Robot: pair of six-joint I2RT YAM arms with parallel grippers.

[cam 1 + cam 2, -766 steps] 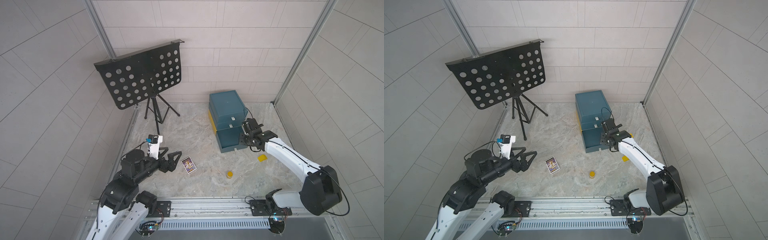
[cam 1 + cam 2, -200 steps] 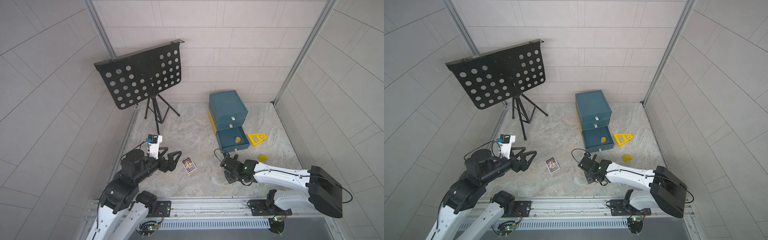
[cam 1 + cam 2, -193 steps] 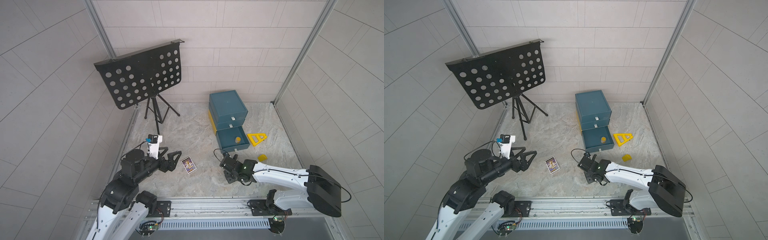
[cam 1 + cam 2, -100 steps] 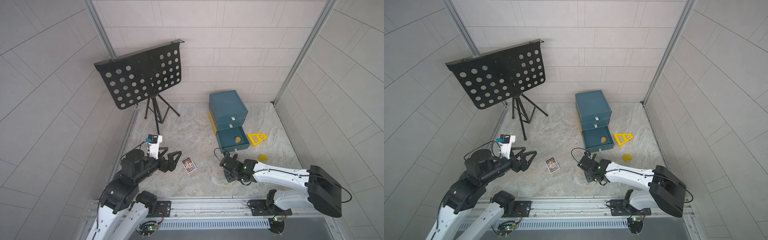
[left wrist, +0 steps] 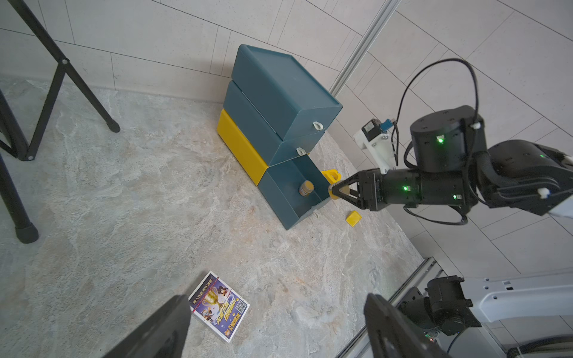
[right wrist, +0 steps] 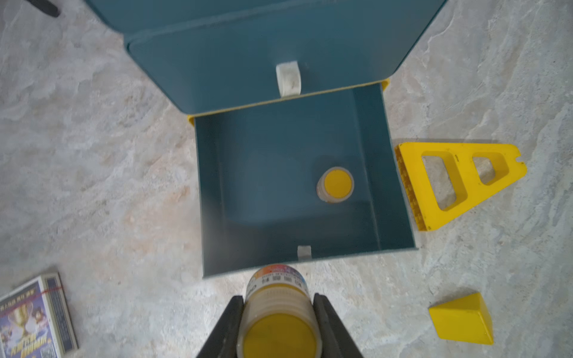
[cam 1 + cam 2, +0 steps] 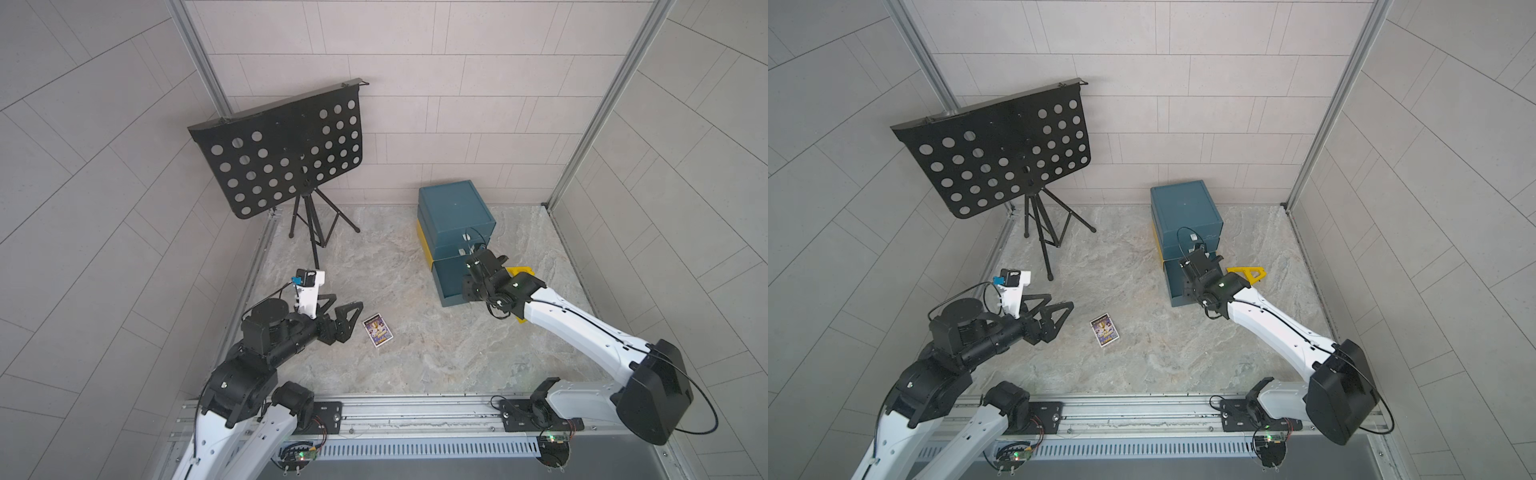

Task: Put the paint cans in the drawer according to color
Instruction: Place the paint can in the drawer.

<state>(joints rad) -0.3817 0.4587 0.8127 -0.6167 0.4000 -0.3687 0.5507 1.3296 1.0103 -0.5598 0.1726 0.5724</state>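
Observation:
My right gripper [image 6: 277, 302] is shut on a paint can [image 6: 277, 310], a small jar with a bright yellow lid. In the right wrist view the can hangs just outside the front wall of the open teal bottom drawer [image 6: 214, 198]. The left wrist view shows the held can [image 5: 334, 192] at the drawer's front corner. Another yellow-lidded paint can [image 6: 335, 185] stands upright inside the drawer. In both top views the right gripper [image 7: 478, 266] [image 7: 1196, 259] covers the drawer and hides both cans. My left gripper [image 7: 347, 301] hovers open and empty over the floor at the left.
The drawer cabinet [image 7: 455, 212] has two shut teal drawers above a yellow base. A yellow triangular frame [image 6: 455, 183] and a yellow wedge [image 6: 462, 319] lie right of the drawer. A printed card [image 7: 378, 330] lies near the left gripper. A black music stand [image 7: 282, 158] stands at back left.
The right arm has lifted the yellow-lidded can from the front middle of the floor and carried it back to the open drawer's front edge. The left arm has not moved.

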